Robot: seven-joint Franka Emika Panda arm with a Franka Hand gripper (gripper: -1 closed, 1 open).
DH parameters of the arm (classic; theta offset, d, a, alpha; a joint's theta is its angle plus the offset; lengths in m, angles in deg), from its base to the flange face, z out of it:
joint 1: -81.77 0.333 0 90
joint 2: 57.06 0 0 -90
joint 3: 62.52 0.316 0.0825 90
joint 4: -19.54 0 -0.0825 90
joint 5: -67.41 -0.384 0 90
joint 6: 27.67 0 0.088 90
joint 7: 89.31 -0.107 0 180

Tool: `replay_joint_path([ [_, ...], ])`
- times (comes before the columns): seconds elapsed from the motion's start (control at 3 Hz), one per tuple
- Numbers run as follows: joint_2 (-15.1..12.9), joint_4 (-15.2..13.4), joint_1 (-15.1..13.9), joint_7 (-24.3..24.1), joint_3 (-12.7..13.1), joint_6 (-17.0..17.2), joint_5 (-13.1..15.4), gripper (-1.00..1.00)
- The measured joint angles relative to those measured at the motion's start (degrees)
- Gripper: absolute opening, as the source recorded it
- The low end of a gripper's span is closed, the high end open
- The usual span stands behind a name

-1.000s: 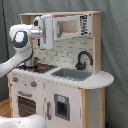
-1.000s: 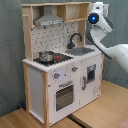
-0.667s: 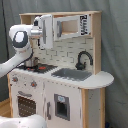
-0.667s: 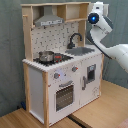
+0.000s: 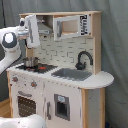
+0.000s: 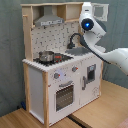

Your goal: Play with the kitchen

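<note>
In the first exterior view, the pot (image 5: pixel 31 62) sat on the stovetop (image 5: pixel 36 67), to the first exterior view's left of the sink (image 5: pixel 71 74). The faucet (image 5: pixel 82 60) stood behind the sink. The oven door (image 5: pixel 27 106) lay below the stovetop, my arm (image 5: pixel 11 47) beside it.

Looks like a lab/test room: grey curtain backdrop (image 5: pixel 112 40), wood floor (image 6: pixel 100 112), my arm (image 6: pixel 112 52) beside a toy kitchen (image 5: pixel 60 85).

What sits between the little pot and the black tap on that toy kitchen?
In both exterior views, between the pot and the tap: the stovetop's red burner, then bare counter and the sink's near edge.
</note>
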Motion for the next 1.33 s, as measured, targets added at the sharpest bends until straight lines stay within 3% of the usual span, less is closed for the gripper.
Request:
replay_joint_path([
  [0.67,0.2,11.7,0.4,3.0,2.9,0.0,0.6,1.0],
  [1.0,0.4,16.0,1.7,7.1,3.4,-0.6,2.4,1.0],
  [1.33,0.7,16.0,4.3,10.8,5.1,-3.1,6.2,1.0],
])
